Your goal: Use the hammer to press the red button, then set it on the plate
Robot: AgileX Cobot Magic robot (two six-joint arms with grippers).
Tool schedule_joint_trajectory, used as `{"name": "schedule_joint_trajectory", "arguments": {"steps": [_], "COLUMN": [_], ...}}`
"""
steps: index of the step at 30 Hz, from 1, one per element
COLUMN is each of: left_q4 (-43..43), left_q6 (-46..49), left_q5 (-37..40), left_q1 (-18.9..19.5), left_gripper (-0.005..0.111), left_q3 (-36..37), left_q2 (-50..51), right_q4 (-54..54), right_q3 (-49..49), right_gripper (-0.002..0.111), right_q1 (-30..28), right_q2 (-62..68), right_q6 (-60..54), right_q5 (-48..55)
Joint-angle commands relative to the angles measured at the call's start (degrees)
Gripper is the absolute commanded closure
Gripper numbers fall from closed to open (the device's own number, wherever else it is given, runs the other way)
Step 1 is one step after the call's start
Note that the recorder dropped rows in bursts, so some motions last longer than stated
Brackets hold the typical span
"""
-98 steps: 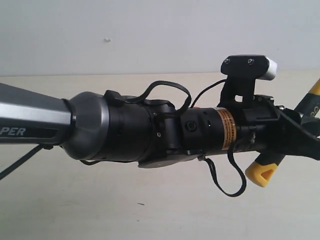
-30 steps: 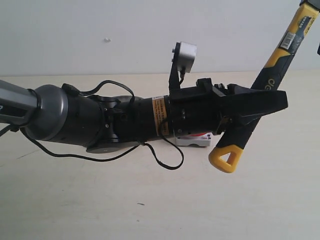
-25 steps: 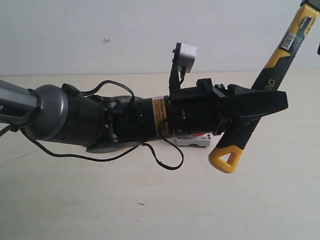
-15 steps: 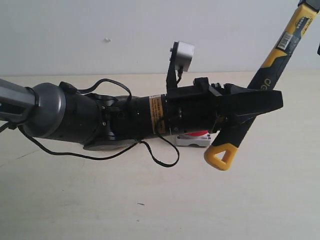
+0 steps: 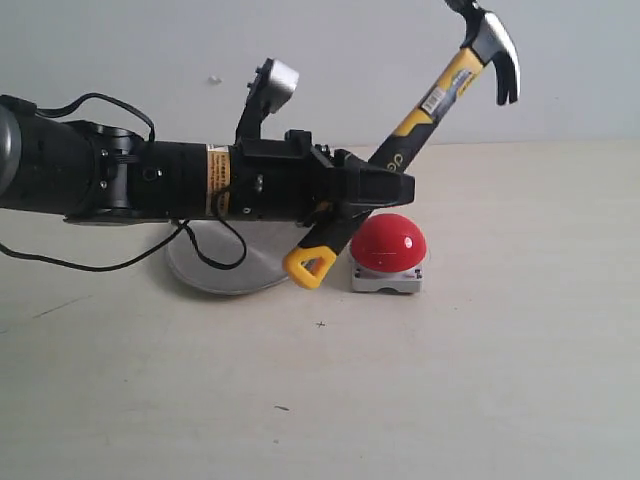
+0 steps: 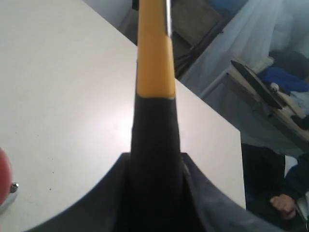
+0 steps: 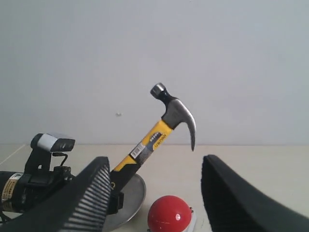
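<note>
While the left gripper (image 5: 380, 188) is clamped tight on the hammer (image 5: 430, 103), pinching the black part of the handle low down, you're in the press step, imo. The hammer is off the table (image 5: 480, 380) and cocked, not on anything. It leans up & to the right: the steel head is well above the red button (image 5: 389, 240) and a bit right of it. The yellow loop end hangs low, just left of the button's grey base, btw it and the plate (image 5: 215, 275). Can't tell if the loop touches the table.

The plate sits just left of the button, partly hidden behind your left arm. The hammer isn't on it, so step 2 is pending.

The right gripper (image 7: 157, 166) has its fingers spread wide w/ nothing btw them. It's out of the ext view and moving in toward the hammer.

Next move, my read:
- Pitch the wrist so the head swings down onto the crown of the dome.
- The head is right of the dome now, so pull the arm back left a touch or you'll overshoot.
- The claw curves downward and the flat face points up-left, so a plain tip-down prob brings the claw side in first. Roll the wrist first, or settle for pressing w/ the side of the head.
- Go slow, b/c the dome is glossy & rounded and the base is small. An off-centre push could skid it.
- Keep the pinch firm, since the long handle may pivot in the jaws on contact.
</note>
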Motion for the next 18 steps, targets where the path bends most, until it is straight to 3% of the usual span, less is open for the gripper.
{"name": "schedule_joint_trajectory", "arguments": {"steps": [1,5,9,15,18], "left_q4": [0.74,-0.76,-2.87,-3.18,-3.84], "left_q6": [-1.01,-1.01,-3.74,-10.49,-12.69], "left_q5": [-6.55,-17.10,-17.10,-17.10,-17.10], "left_q1": [-0.40,-0.40,-0.77,-0.90,-0.90], "left_gripper": [0.107,0.107,0.107,0.107,0.107], "left_q3": [-0.49,-0.49,-0.49,-0.49,-0.49], "left_q2": [-3.58,-4.78,-6.16,-6.65,-6.85], "right_q4": [0.09,1.19,12.85,57.96,76.16], "right_q3": [0.17,0.42,2.62,5.73,6.15], "right_gripper": [0.054,0.051,0.050,0.050,0.050], "right_q1": [0.12,0.12,0.12,0.12,0.12], "right_q2": [0.52,2.66,4.96,12.55,21.01], "right_q6": [0.49,1.66,-4.41,-46.27,-71.49], "right_q5": [1.08,4.20,2.88,-0.40,6.29]}}
